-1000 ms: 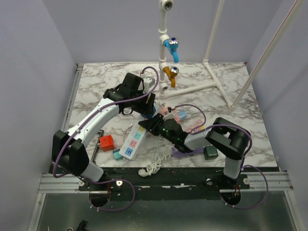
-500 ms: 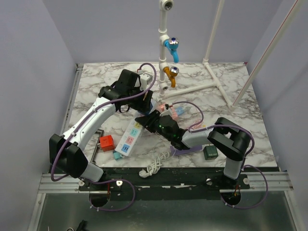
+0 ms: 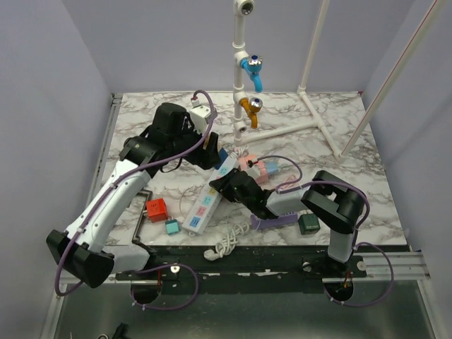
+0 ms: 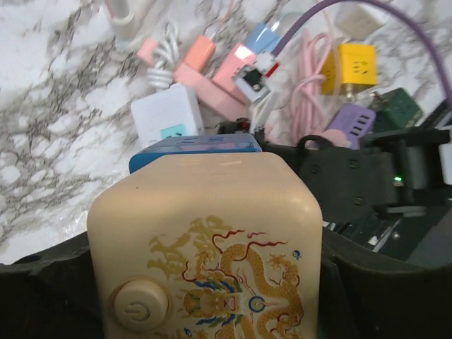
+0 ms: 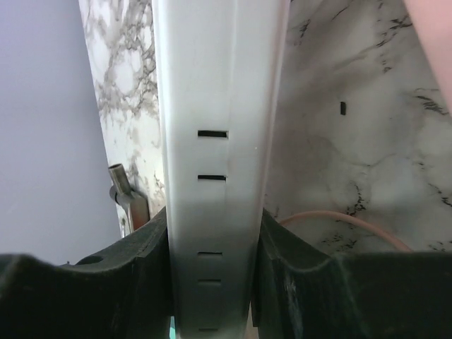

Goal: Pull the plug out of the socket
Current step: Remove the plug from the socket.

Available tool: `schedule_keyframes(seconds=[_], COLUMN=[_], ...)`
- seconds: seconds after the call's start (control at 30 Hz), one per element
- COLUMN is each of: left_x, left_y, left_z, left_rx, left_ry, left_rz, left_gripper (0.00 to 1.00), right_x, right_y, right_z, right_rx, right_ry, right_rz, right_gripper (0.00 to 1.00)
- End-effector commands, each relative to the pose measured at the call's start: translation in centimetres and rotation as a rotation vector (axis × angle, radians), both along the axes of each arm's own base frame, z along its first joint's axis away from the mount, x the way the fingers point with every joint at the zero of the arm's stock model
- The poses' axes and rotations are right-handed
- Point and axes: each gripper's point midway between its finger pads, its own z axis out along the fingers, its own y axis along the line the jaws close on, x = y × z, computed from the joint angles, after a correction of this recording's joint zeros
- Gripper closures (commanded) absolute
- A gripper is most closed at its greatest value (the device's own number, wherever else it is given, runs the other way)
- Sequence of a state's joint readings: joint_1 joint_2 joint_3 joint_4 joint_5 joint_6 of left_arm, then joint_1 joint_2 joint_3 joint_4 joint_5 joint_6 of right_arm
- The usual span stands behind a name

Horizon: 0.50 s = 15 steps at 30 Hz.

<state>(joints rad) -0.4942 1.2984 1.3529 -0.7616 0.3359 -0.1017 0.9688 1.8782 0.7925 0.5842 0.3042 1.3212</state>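
Note:
A cream cube plug (image 4: 205, 240) with a dragon print and a power button fills the left wrist view, a blue face (image 4: 194, 146) on its far side. My left gripper (image 4: 205, 282) is shut on its sides. Just beyond it lies the end of the white socket strip (image 4: 166, 116); whether the plug still touches the strip I cannot tell. From above, the left gripper (image 3: 212, 150) sits at the far end of the strip (image 3: 203, 205). My right gripper (image 3: 224, 185) clamps the strip's middle. Its jaws press both sides of the slotted strip (image 5: 212, 141).
Pink strips, cables and small plugs (image 3: 254, 168) are piled right of the strip. A red cube (image 3: 156, 209), a teal cube (image 3: 171, 227), a green cube (image 3: 308, 224) and a coiled white cable (image 3: 224, 244) lie near the front edge. A pipe stand (image 3: 242, 70) rises behind.
The left arm has swung left and back with the plug in its jaws. The socket strip has turned and shifted right, its far end now nearer the pink pile, still clamped by the right gripper.

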Motion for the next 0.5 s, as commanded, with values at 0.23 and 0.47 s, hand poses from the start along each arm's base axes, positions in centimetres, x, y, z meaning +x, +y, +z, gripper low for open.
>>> schedule_keyframes(seconds=[0.23,0.47], left_x=[-4.0,-8.8], left_y=[-2.2,-2.3], left_z=[6.1,8.2], left_rx=[-0.172,-0.233], left_ry=[-0.122,-0.186], left_rz=[-0.269,-0.540], left_gripper=[1.00,1.00], right_x=[-0.1,0.0], right_y=[-6.0,-4.7], right_z=[-5.5,-0.5], right_rx=[-0.329,-0.310], right_ry=[0.056,-0.102], right_rz=[-0.090,0.051], right_gripper=[0.84,0.26])
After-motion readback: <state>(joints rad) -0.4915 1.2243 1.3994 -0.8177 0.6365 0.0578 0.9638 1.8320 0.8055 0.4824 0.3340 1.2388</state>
